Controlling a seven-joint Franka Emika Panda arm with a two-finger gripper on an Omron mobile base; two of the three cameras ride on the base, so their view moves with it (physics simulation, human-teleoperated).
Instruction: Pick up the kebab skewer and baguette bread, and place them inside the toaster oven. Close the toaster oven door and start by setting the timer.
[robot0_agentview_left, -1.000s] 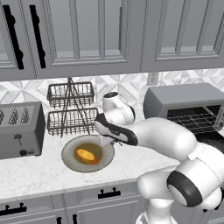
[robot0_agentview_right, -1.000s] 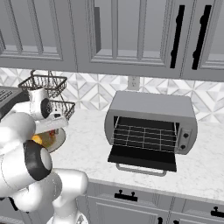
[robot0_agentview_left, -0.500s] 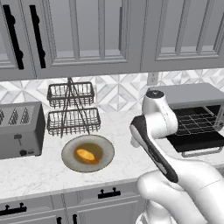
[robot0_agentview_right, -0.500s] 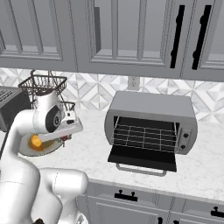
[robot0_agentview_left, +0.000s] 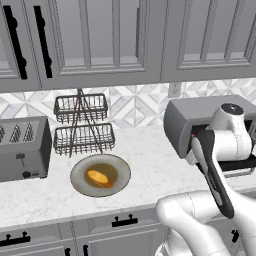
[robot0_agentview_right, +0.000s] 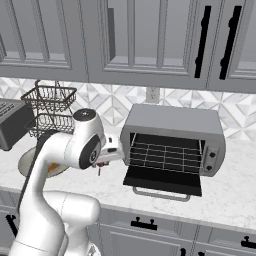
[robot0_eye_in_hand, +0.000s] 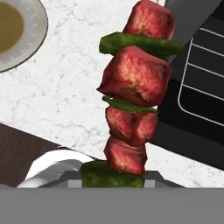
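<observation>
My gripper (robot0_agentview_right: 104, 161) is shut on the kebab skewer (robot0_eye_in_hand: 133, 87), whose red meat chunks and green pieces stand up the middle of the hand view. The skewer (robot0_agentview_right: 100, 165) hangs over the counter just left of the toaster oven (robot0_agentview_right: 175, 122). The toaster oven door (robot0_agentview_right: 162, 181) lies open and flat, with the wire rack (robot0_agentview_right: 165, 152) showing inside. The baguette bread (robot0_agentview_left: 98, 177) lies on the plate (robot0_agentview_left: 80, 167) at the left. In the left base view my arm hides most of the oven's (robot0_agentview_left: 200, 111) front.
A grey four-slot toaster (robot0_agentview_left: 22, 147) stands at the far left, with a two-tier wire basket rack (robot0_agentview_left: 82, 125) behind the plate. The oven's dials (robot0_agentview_right: 212, 155) are on its right side. Bare marble counter lies between the plate and the oven.
The arm has swung right from above the plate to the oven's front, carrying the skewer. The baguette stays on the plate.
</observation>
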